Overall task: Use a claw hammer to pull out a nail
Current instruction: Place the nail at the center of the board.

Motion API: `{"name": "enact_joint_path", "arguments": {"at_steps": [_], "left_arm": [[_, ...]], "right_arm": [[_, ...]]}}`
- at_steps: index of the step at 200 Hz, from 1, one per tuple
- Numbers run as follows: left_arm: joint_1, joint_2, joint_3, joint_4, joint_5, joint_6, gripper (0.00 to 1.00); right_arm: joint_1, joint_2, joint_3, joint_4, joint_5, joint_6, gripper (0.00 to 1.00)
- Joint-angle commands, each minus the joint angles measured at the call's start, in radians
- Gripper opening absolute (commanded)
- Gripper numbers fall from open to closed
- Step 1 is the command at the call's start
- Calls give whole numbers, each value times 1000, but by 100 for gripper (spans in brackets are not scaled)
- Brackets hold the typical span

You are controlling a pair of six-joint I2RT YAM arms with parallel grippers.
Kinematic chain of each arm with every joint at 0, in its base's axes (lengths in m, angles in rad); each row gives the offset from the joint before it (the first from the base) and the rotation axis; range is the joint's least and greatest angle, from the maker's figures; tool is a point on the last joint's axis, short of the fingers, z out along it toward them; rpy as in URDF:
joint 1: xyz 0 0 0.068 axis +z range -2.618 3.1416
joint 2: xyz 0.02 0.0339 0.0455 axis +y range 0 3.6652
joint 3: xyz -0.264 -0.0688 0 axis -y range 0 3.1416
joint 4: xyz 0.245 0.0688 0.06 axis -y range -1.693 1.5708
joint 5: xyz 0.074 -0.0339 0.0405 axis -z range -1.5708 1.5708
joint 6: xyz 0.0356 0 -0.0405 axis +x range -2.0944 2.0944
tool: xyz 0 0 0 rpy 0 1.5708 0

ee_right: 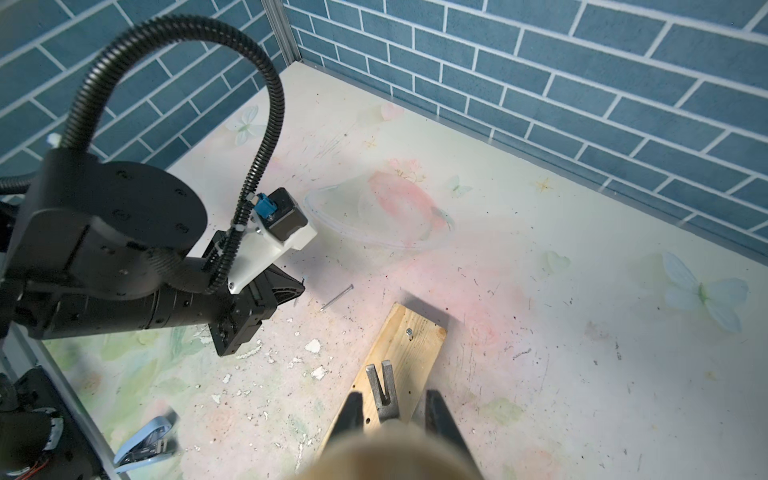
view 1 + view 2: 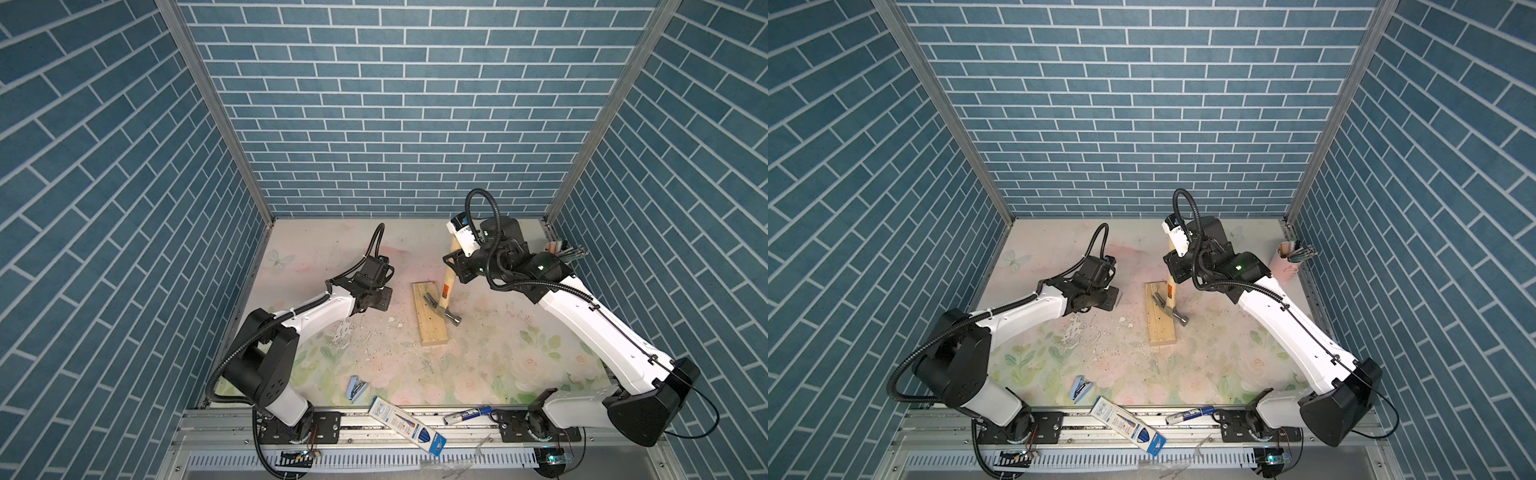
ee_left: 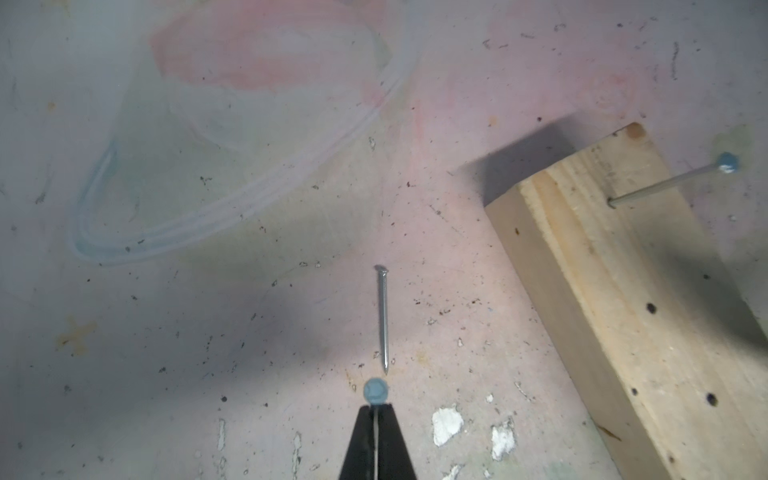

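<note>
Right gripper [image 1: 393, 397]: clamped on the claw hammer [image 2: 445, 286] handle.
Left gripper [image 3: 376, 409]: pinched a blue-headed nail [image 3: 376, 390].
Standing nail [image 1: 409, 331]: stood just ahead of the claw tips.

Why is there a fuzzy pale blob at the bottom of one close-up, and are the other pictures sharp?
Right wrist view: the blob is the hammer handle, likely too near the lens to focus. Left wrist view: the loose nail is sharp, and the wood block casts a dark shadow. In both top views the brick walls splay outward, a wide-lens effect.
</note>
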Motion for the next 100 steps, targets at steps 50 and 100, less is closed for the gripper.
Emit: {"name": "enact_joint_path", "arguments": {"at_steps": [50, 100], "left_arm": [[16, 92, 83, -145, 0, -32, 2], [28, 147, 123, -179, 4, -19, 4]], "right_arm": [[52, -1, 93, 23, 194, -89, 0], [52, 34, 142, -12, 197, -79, 0]]}}
